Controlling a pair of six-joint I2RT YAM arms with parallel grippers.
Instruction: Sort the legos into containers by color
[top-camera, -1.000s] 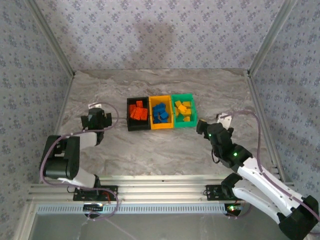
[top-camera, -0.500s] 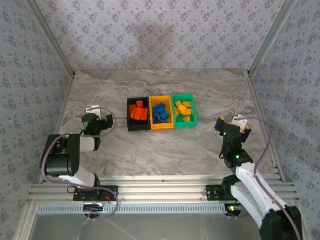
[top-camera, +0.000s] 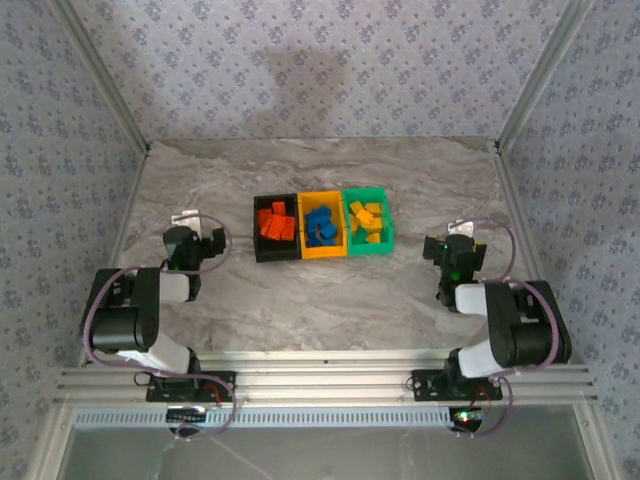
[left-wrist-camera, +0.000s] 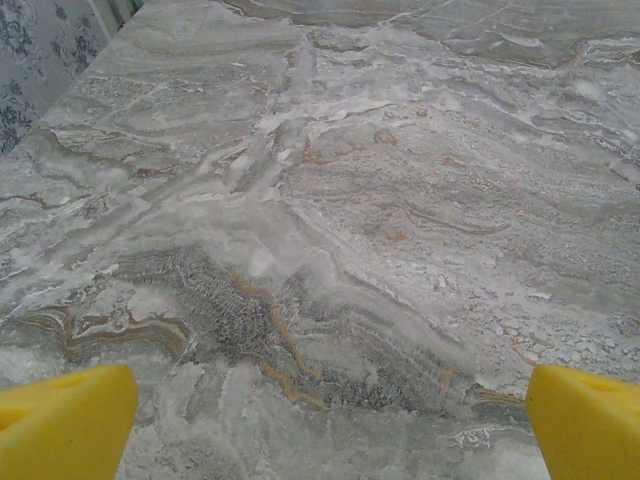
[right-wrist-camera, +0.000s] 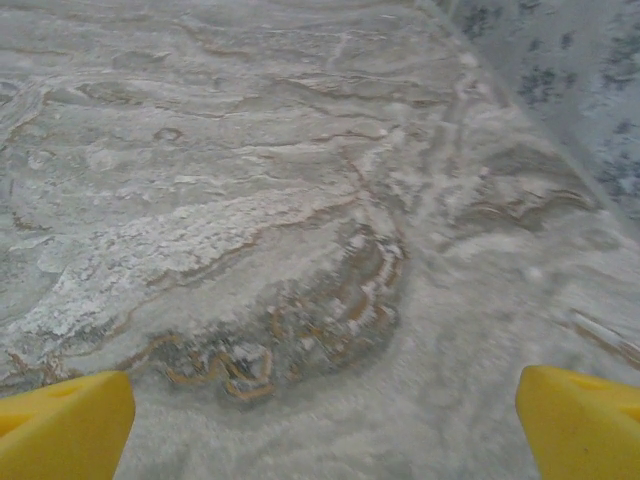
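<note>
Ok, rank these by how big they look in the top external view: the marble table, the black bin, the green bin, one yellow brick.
1. marble table, largest by far.
2. black bin and green bin: these look alike, so unranked.
3. yellow brick, smallest.

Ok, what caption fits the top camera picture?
Legos sorted by color in three bins, left gripper and right gripper open, empty.

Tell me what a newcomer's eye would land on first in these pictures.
A row of bright colour at the middle of the marble table stands out: orange-red bricks in the black bin, blue bricks in the yellow-orange bin, yellow bricks in the green bin. The left gripper and right gripper sit open to either side, nothing between their yellow fingers.
</note>
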